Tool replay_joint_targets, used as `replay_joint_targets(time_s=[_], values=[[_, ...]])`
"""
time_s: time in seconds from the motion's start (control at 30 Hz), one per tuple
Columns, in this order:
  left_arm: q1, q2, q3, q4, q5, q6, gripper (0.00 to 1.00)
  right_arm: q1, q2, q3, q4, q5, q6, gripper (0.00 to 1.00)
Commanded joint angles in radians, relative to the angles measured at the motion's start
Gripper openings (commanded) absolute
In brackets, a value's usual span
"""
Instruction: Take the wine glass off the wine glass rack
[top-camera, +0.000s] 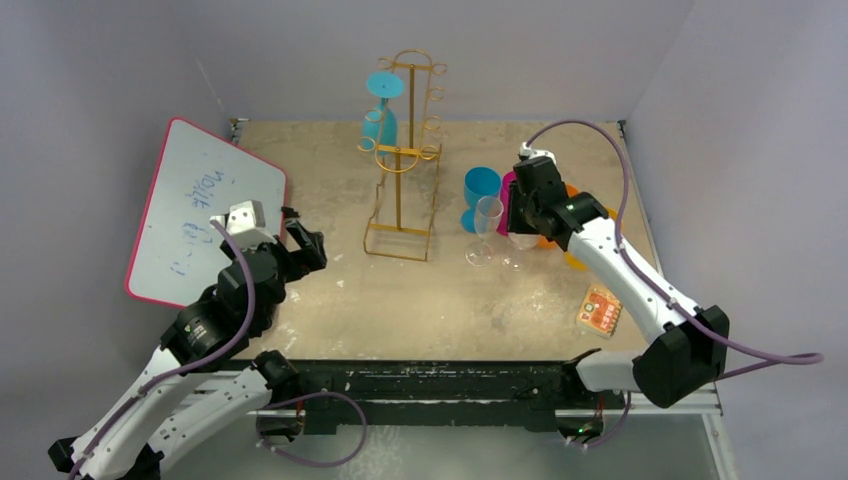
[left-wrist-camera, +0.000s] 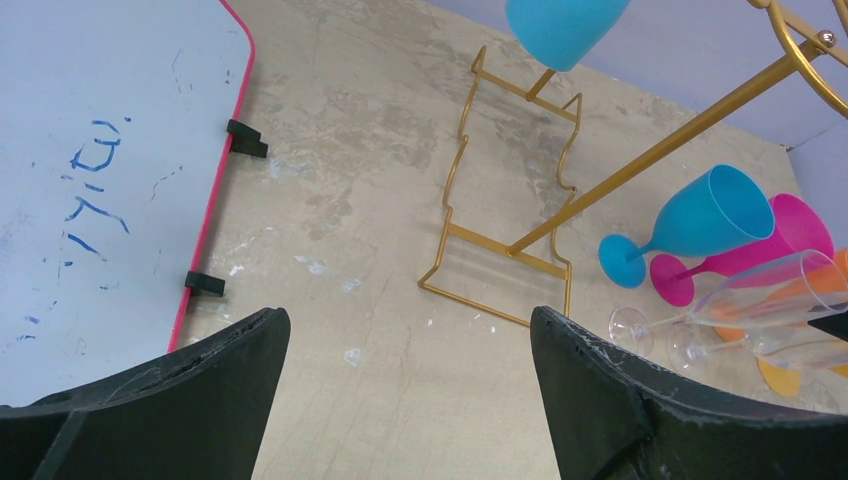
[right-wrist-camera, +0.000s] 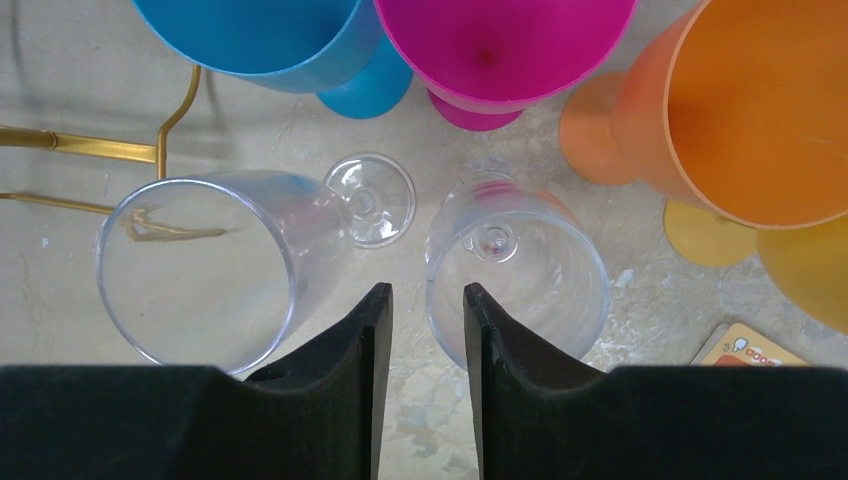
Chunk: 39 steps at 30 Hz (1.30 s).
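One clear wine glass (right-wrist-camera: 520, 270) stands upright on the surface (top-camera: 330, 300), well right of the wine glass rack (top-camera: 400, 190). Its rim wall seems to sit in the narrow gap of the right claw (right-wrist-camera: 425, 290), which is partly open and pinches nothing. Lifted crookedly, a finger could snag that rim and topple the glass into its clear neighbour (right-wrist-camera: 200, 270) and the crowded coloured glasses (right-wrist-camera: 490, 40). A blue wine glass (top-camera: 381, 120) hangs inverted on the rack. The right arm reaches forward, wrist pointing down. The left arm is bent, the left claw (left-wrist-camera: 408, 315) wide open and empty.
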Motion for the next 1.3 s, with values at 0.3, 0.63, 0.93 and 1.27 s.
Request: replay_joint_targets(time_s=[0.3, 0.63, 0.93, 1.27], values=[[0.002, 0.026, 0.042, 0.044, 0.039, 0.013, 0.90, -0.004, -0.053, 0.069, -0.031, 0.060, -0.004, 0.37], [0.002, 0.064, 0.072, 0.080, -0.073, -0.008, 0.91, -0.004, -0.182, 0.058, 0.021, -0.001, 0.006, 0.43], [0.002, 0.260, 0.222, -0.088, -0.214, -0.149, 0.91, -0.005, -0.489, -0.171, 0.273, -0.224, 0.110, 0.59], [0.003, 0.233, 0.273, -0.050, -0.187, -0.077, 0.94, -0.004, -0.718, -0.376, 0.437, -0.485, 0.252, 1.00]])
